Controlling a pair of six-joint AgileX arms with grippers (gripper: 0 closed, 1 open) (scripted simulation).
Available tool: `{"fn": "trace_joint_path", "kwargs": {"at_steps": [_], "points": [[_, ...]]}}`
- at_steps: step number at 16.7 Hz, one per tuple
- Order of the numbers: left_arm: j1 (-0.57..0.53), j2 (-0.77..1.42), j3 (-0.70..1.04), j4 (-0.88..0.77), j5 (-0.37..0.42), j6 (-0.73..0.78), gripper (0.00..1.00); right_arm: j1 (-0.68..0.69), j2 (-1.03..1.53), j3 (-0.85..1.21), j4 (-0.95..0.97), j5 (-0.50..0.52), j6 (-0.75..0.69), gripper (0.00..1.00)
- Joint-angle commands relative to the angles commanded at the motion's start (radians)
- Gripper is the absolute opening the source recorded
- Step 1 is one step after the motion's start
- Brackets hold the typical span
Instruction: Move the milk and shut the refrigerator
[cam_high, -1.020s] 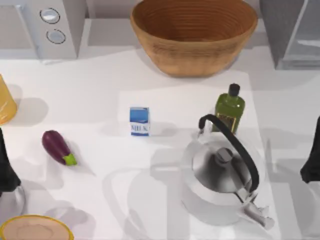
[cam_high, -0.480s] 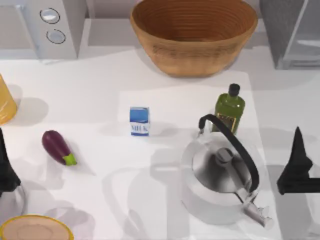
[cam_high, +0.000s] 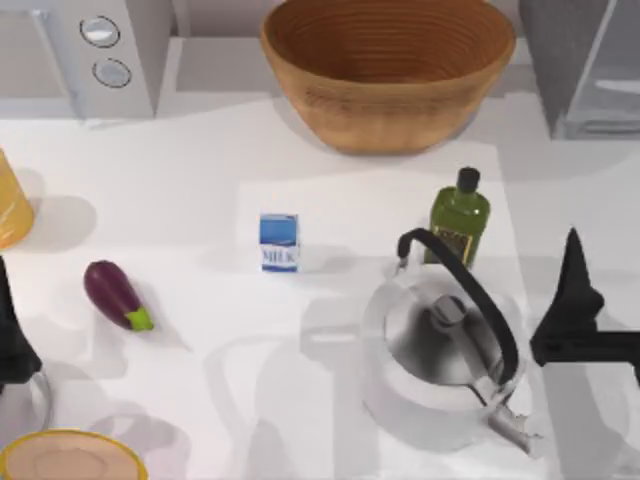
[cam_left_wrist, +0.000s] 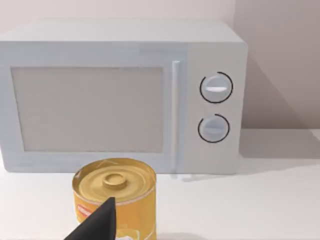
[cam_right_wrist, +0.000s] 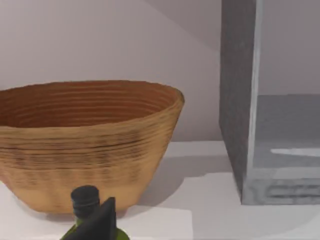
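The milk (cam_high: 279, 242), a small blue and white carton, stands upright in the middle of the table, with no gripper near it. The refrigerator (cam_high: 582, 68) is the grey speckled box at the back right corner. In the right wrist view the refrigerator (cam_right_wrist: 238, 105) shows its speckled side wall and a light interior behind a pale front edge. My right gripper (cam_high: 573, 262) hovers to the right of the kettle, pointing toward the back of the table, far from the milk. My left gripper (cam_high: 12, 345) stays parked at the table's left edge.
A wicker basket (cam_high: 388, 68) sits at the back centre. A green olive-oil bottle (cam_high: 459, 220) and a steel kettle (cam_high: 445, 350) stand between my right gripper and the milk. An eggplant (cam_high: 116, 294), yellow can (cam_left_wrist: 115, 195), microwave (cam_high: 100, 50) and bowl (cam_high: 70, 458) occupy the left.
My right gripper has come in from the right edge, moving left and toward the back, and now stands beside the kettle. The milk and the left arm have not moved.
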Motion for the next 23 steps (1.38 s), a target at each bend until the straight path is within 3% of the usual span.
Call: {"fn": "trace_joint_path", "kwargs": {"at_steps": [8,15,23], "points": [[0.000,0.000,0.000,0.000,0.000,0.000,1.00,0.120,0.606,0.497,0.144,0.054,0.085,1.00],[0.000,0.000,0.000,0.000,0.000,0.000,1.00,0.176,1.259,0.962,0.342,0.142,0.059,1.00],[0.000,0.000,0.000,0.000,0.000,0.000,1.00,0.145,1.675,1.134,0.520,0.252,-0.024,1.00]]}}
